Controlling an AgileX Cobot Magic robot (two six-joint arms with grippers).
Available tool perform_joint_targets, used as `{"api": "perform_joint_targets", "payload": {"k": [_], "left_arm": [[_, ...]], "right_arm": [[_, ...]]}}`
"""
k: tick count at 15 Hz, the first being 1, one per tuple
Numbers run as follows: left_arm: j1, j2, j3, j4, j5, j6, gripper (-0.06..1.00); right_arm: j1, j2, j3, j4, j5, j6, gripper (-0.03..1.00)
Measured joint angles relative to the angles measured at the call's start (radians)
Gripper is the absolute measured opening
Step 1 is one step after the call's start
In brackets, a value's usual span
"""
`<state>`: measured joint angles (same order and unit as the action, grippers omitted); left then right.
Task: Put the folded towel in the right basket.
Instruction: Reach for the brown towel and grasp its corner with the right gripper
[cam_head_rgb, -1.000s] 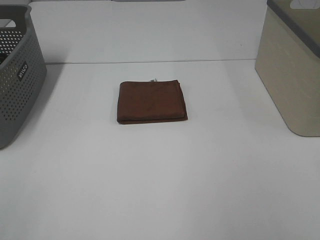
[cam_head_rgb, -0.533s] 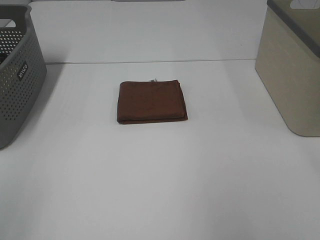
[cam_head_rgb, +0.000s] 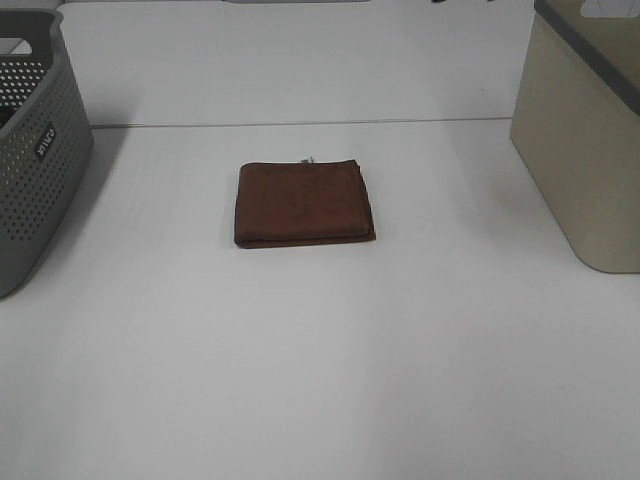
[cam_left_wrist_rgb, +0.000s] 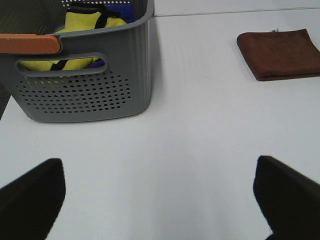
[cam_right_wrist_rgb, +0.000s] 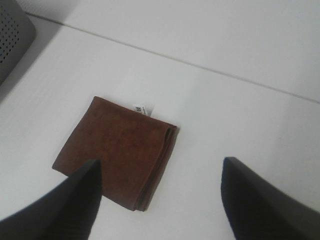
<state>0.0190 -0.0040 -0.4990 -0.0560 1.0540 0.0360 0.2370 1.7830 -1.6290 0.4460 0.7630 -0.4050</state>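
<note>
The folded towel, a brown square with a small white tag on its far edge, lies flat near the middle of the white table, well apart from both baskets. The right basket, beige with a grey rim, stands at the far right of the table. The left basket, grey and perforated, stands at the far left.

Seen from the left wrist camera, the left gripper has its two dark fingers spread wide with nothing between them but bare tabletop. The grey basket sits just beyond them, holding a yellow item with black trim and something blue behind it. The towel lies farther off to the right.

From the right wrist camera, the right gripper is likewise spread wide and grips nothing. The towel lies on the table beyond its fingers, stacked layers showing along one edge and the tag on the far side. Neither gripper touches the table.
</note>
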Motion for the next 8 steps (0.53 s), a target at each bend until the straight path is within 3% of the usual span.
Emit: {"api": "perform_joint_targets", "payload": {"k": [8], "left_arm": [[0.0, 0.0, 0.0, 0.0, 0.0, 0.0, 0.97]], "right_arm": [[0.0, 0.521, -0.387, 0.102, 0.276, 0.071, 0.65]]}}
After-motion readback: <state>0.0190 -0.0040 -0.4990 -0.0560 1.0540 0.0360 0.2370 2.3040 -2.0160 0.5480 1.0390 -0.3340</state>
